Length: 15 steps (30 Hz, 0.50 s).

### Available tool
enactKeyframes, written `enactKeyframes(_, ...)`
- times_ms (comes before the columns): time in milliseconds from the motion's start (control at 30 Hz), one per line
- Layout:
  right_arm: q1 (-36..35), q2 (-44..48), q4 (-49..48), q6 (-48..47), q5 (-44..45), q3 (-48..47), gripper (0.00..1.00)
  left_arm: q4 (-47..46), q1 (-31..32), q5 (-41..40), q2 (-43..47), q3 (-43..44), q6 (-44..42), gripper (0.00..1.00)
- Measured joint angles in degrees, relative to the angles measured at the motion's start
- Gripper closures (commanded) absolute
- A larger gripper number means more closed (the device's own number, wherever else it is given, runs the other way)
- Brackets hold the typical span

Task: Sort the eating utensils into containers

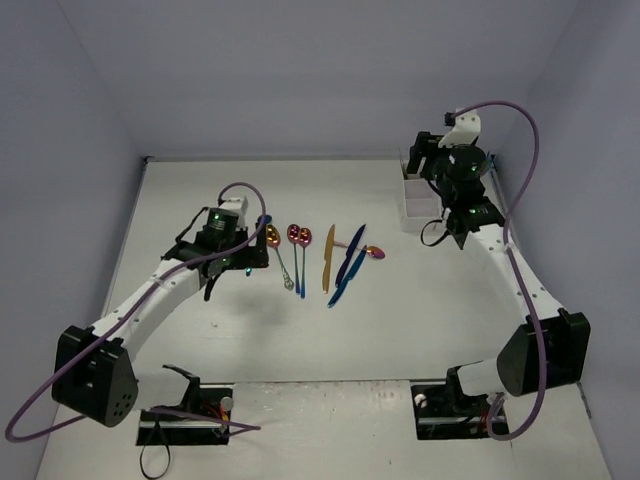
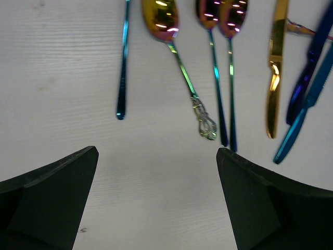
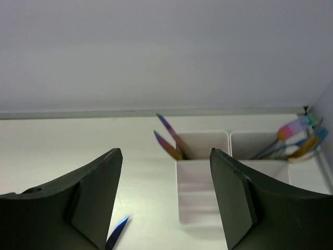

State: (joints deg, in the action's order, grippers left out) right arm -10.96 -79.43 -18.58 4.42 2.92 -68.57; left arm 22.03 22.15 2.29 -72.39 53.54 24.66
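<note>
- White worktop (image 1: 300, 340) between pale grey walls carries everything. The eating utensils (image 1: 328, 258) lie in a loose row near its middle, and the containers (image 1: 418, 212) stand well apart from them at the far right.
- Sorting looks partly done: some handles are already in the tray, but about eight pieces wait on the worktop, so probably more than half is left.
- Only the right wrist view looks into the containers. Two handles lean in the far left compartment, a colourful bunch fills the far right one, and the near compartment looks bare.
- Only the left wrist view shows the waiting pieces closely: a teal handle (image 2: 123, 62), spoons (image 2: 158, 21), a gold knife (image 2: 274, 67) and blue knives (image 2: 297, 99).
- The left end effector (image 2: 157, 151) hovers near the handle ends of the row, released and holding nothing.
- The right end effector (image 3: 165, 151) faces the tray with its jaws apart. A blue tip (image 3: 117, 232) shows low between them, apparently not gripped, and where it rests cannot be told.
</note>
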Motion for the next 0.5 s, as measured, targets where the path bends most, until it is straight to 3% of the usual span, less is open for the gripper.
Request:
enactKeyframes(167, 0.0, 9.4, 6.8, 5.6, -0.1, 8.0, 0.11, 2.9, 8.9, -2.7, -9.3, 11.4, 3.2, 0.09)
enactKeyframes(300, 0.0, 15.8, 13.9, 9.0, -1.1, 12.5, 0.00, 3.4, 12.0, -4.0, -18.6, 18.3, 6.2, 0.17)
enactKeyframes(500, 0.0, 27.1, 21.2, 12.5, -1.9, 17.7, 0.00, 6.0, 15.8, -5.5, -30.1, 24.1, 9.8, 0.29)
